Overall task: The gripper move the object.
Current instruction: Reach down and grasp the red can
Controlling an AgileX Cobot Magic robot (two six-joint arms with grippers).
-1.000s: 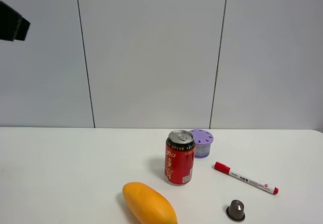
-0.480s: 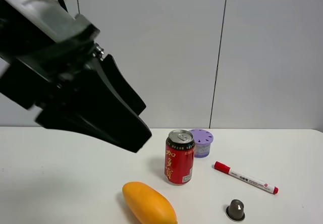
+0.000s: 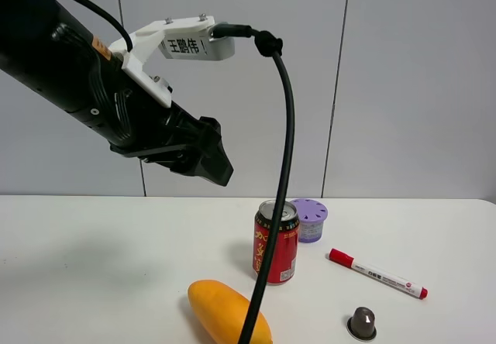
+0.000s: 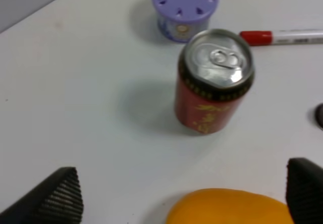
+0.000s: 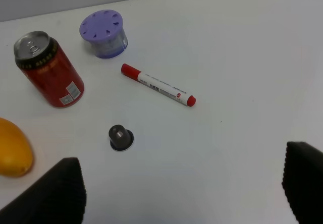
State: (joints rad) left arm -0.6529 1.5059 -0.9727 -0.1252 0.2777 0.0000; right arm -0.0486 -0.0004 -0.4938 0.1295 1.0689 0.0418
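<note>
High camera: my left claw [image 3: 209, 156] hangs in the air at the can's [image 3: 287, 248] ten o'clock, well apart from it. The can stands upright on the table [image 3: 93, 259], mango [image 3: 225, 313] at its seven o'clock, purple tub [image 3: 310, 218] at one. Left wrist camera: the fingers [image 4: 55, 200] are spread wide, gripping nothing. Right wrist camera: my right claw [image 5: 180, 188] gapes too, holding nothing, well apart from the can
</note>
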